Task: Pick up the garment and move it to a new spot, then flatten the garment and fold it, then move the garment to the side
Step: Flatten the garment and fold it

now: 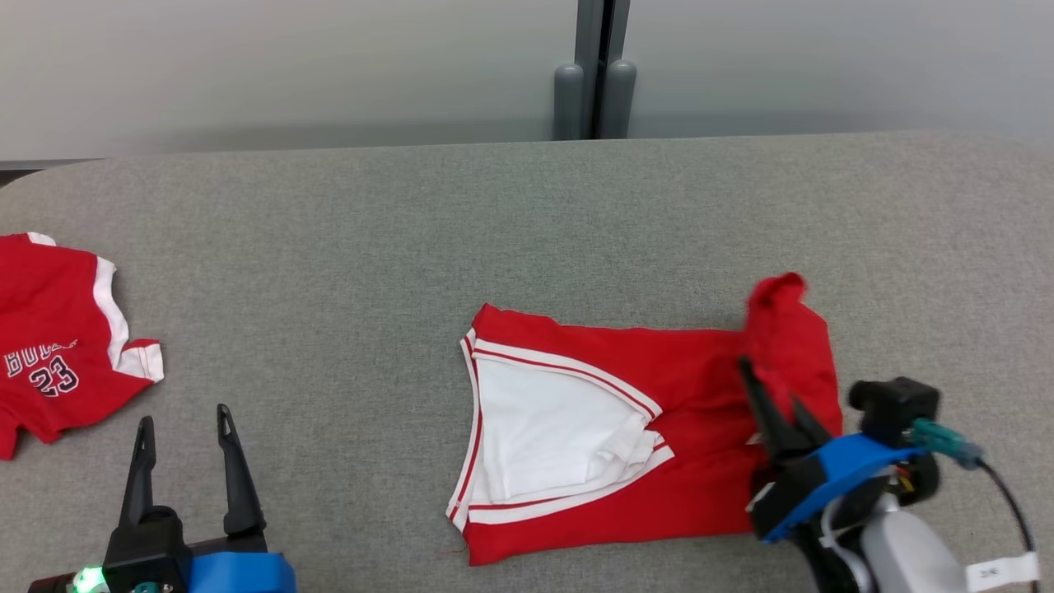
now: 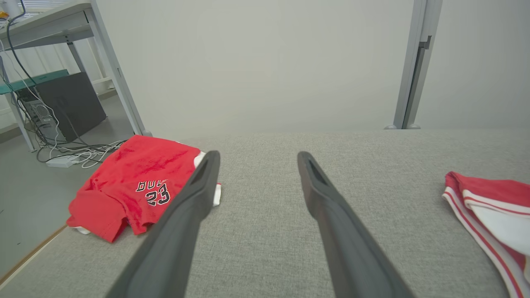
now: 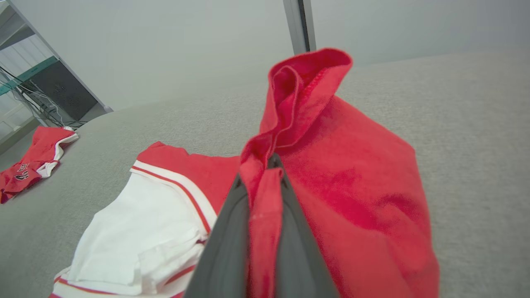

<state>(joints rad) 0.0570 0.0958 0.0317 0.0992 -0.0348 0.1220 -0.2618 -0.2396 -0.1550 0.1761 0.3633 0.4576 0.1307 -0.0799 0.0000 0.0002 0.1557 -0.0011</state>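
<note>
A red garment (image 1: 683, 371) with a white panel is spread on the grey table (image 1: 329, 247), right of centre in the head view. Its lifted right edge is clamped between the fingers of the right gripper (image 1: 770, 383). At lower left, the left gripper (image 1: 185, 416) is held with fingers apart, near a second red jersey (image 1: 49, 346).

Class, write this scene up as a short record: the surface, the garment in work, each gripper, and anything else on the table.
surface: grey fabric-covered table
garment in work: red-and-white garment, mostly flat at mid-table, its right end lifted
right gripper: jaws shut on the garment's lifted red end
left gripper: jaws open, holding nothing, apart from both garments
other item: red jersey marked 23 at the table's left edge
</note>
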